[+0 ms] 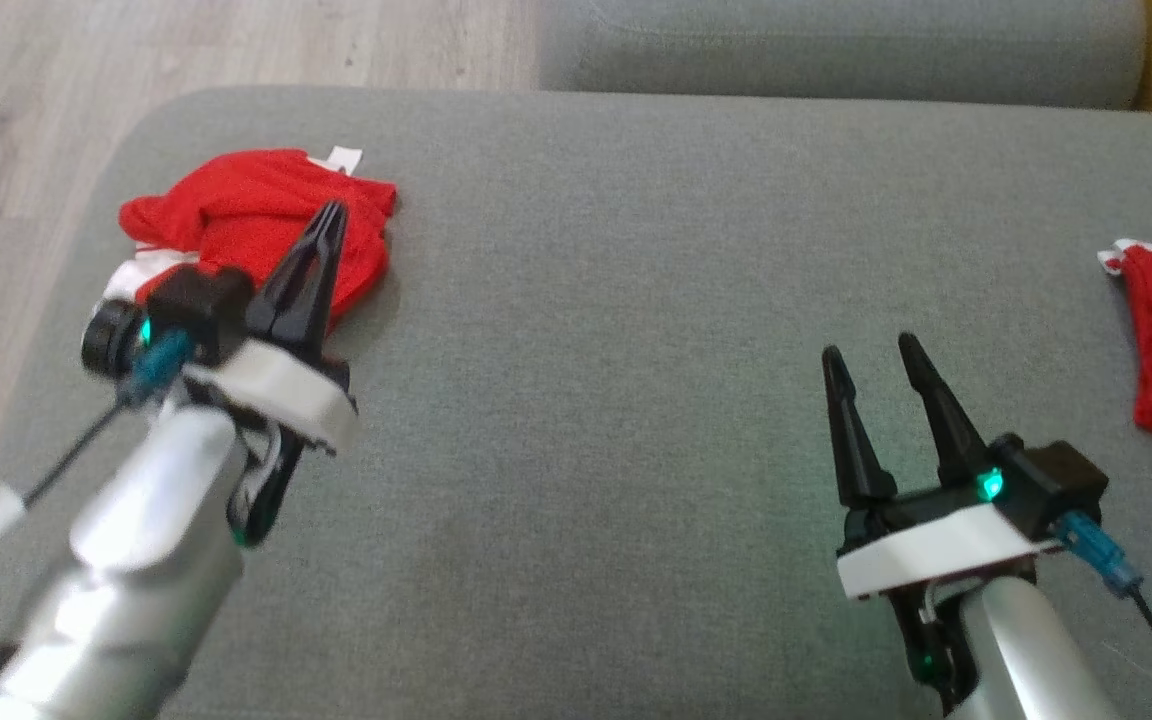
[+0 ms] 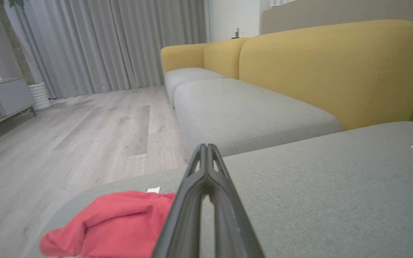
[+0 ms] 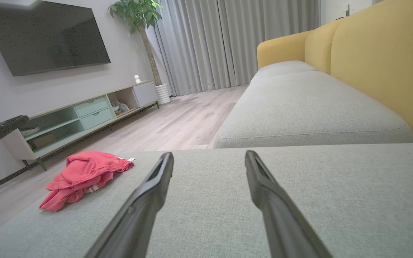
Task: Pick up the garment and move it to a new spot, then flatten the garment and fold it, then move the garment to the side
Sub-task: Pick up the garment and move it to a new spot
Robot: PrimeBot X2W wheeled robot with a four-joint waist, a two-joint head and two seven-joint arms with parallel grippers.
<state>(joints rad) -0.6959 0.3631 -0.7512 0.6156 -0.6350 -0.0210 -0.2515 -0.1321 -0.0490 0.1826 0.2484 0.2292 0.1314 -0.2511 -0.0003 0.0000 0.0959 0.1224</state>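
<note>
Now my left gripper [image 1: 329,215] hangs above the crumpled red garment [image 1: 236,215] at the grey cushion's [image 1: 636,300] far left corner, fingers pressed together on nothing, while my right gripper [image 1: 869,348] stands spread and empty.

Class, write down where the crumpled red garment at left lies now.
In the head view the crumpled red garment lies at the far left corner of the grey cushion, by the shut left pincer.
</note>
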